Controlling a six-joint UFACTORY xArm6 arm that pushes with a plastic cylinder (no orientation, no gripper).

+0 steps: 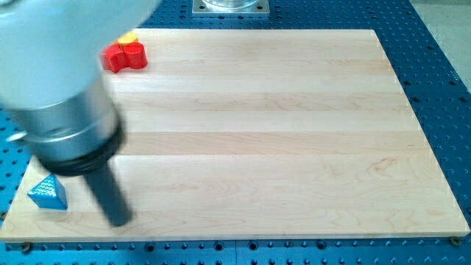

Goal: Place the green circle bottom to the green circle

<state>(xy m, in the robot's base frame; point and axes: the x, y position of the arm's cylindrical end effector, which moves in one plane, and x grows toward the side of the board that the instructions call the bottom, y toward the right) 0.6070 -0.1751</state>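
**Four blocks in sight, none of them green**

Most of the view is taken by the wooden table (pixel 280 132), a pale board lying on a blue perforated surface (pixel 441 44) that frames it at the view's right, top and bottom. Next in size is my arm's housing (pixel 62 88), a blurred grey and silver bulk filling the view's upper left, with a black collar beneath it. From that collar the dark rod (pixel 107 188) slants down toward the view's bottom, and my tip (pixel 119 221) is moving near the board's lower left edge. No pincer is fitted, so its state cannot be told.

Two red blocks sit side by side near the view's top left corner of the board, with a yellow block (pixel 130 37) touching them just behind, mostly hidden. A blue triangle (pixel 48 193) lies in the lower left corner, just to the left of my tip and apart from it.

The green circle does not show anywhere in view.
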